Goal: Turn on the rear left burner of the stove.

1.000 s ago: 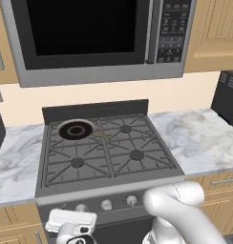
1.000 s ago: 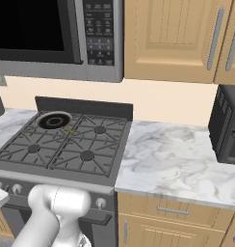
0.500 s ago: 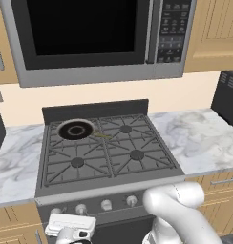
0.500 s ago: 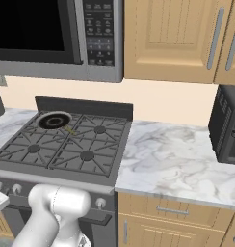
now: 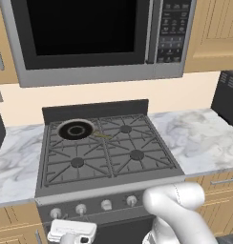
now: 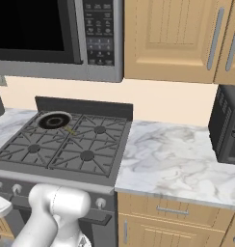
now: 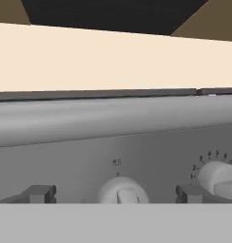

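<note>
Here's the stove (image 5: pixel 109 157), dark grey, set between two stretches of marbled desk (image 6: pixel 172 159), with the steel microwave (image 5: pixel 90 38) hanging right above it. The rear left burner (image 5: pixel 75 129) sits at the back left corner of the cooktop, under a black pan with a pale rim, tucked just in front of the black back panel (image 5: pixel 95 111); from the right base camera the same burner (image 6: pixel 54 120) shows at the far left of the grates. The pan rests on it, and no flame shows there. Along the stove's front runs a row of small pale knobs (image 5: pixel 106 205). The white arm (image 5: pixel 178 214) bends low in front of the range, and its hand (image 5: pixel 70 231) hangs down at the left end of that knob row, below the control panel's edge. Now the hand camera: we're right up close to the grey control panel (image 7: pixel 113 142), and the claw (image 7: pixel 117 194) is spread wide, released, gripping nothing, its two dark fingertips (image 7: pixel 39 193) standing to either side of a pale round knob (image 7: pixel 121 191). That knob sits squarely between the tips, with clear gaps on both sides, so no contact. A second knob (image 7: pixel 217 178) with numbers round it shows just to the right, beyond the right tip. A dark appliance (image 6: pixel 228 123) stands on the desk at far right.
</note>
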